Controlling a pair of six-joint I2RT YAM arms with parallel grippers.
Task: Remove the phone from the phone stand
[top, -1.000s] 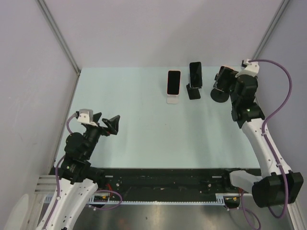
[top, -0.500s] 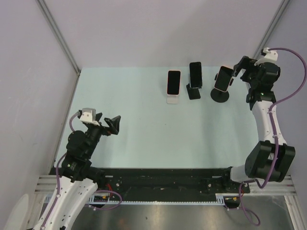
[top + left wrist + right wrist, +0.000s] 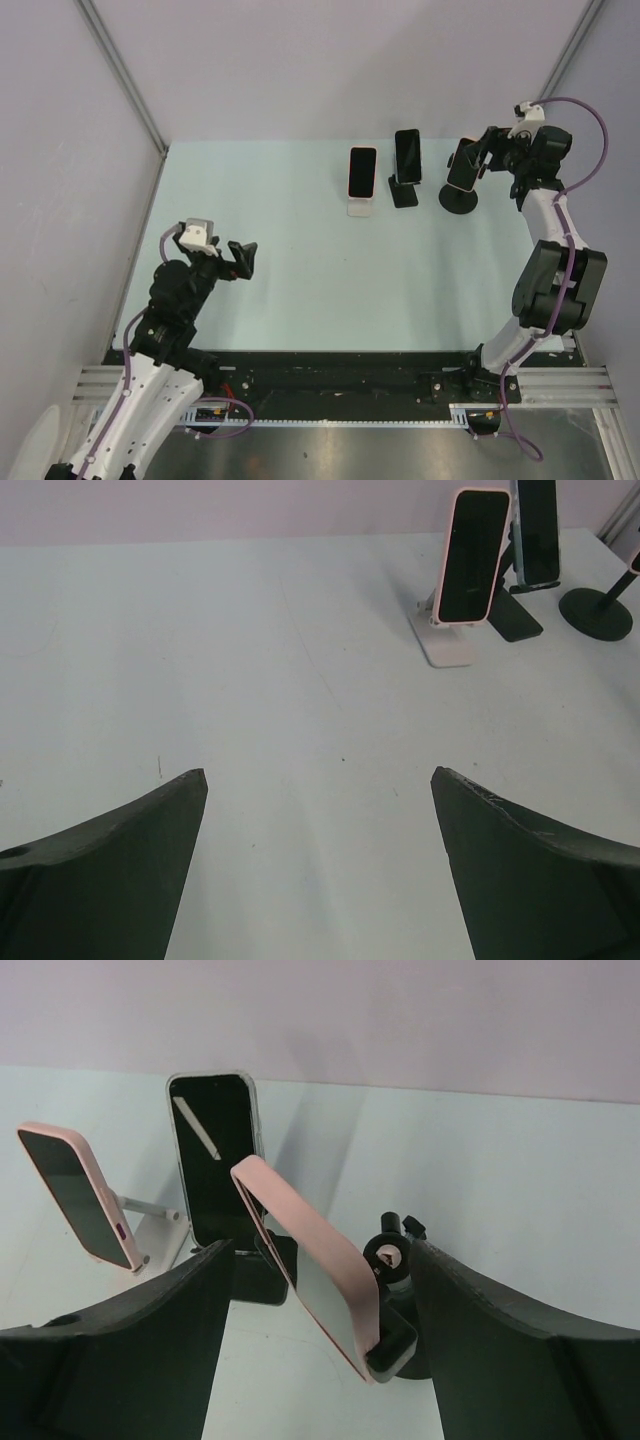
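The overhead view is taking in the whole table (image 3: 290,260): three phones are standing in a row near its far edge, each leaning in a stand of its own. The right gripper (image 3: 478,160) is hovering at the rightmost one.

The right wrist view is showing what the overhead one cannot. The pink phone (image 3: 310,1270) is sitting tilted in the black cradle of the round-foot stand (image 3: 392,1348), its sides held by the clamps. The gripper's two dark fingers (image 3: 520,1360) are reaching past it on either side. A gap is showing beside each finger, so the jaws are standing apart around the phone and gripping nothing.

Behind it, the black phone (image 3: 212,1155) is resting on the wedge stand (image 3: 403,192). Further left, the far-left phone (image 3: 75,1195) is leaning on the white stand (image 3: 150,1215).

The left wrist view is looking across bare table toward that same row. The left gripper (image 3: 318,775) is hanging well apart from the stands, spread wide and holding nothing.
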